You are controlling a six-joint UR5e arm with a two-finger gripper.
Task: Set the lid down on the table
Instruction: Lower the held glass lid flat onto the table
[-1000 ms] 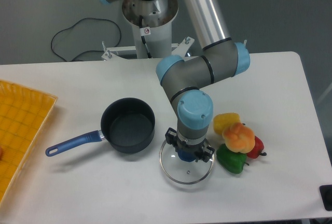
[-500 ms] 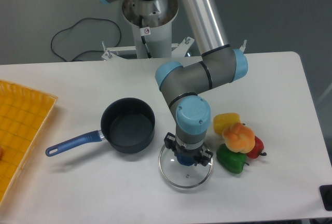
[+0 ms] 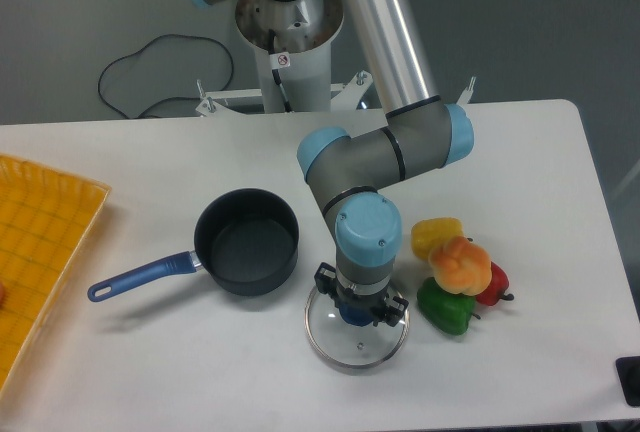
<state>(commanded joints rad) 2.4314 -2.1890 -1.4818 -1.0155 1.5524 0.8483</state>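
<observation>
Jaws of the gripper (image 3: 358, 309) are clamped on the blue knob of the glass lid (image 3: 356, 336). Lid sits low over the white tabletop (image 3: 530, 192), just right of the saucepan (image 3: 245, 242); contact unclear.

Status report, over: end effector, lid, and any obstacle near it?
End effector at lid knob; open or shut unclear. Lid low over table, off saucepan. Contact with table unclear. Peppers to its right, apart.
</observation>
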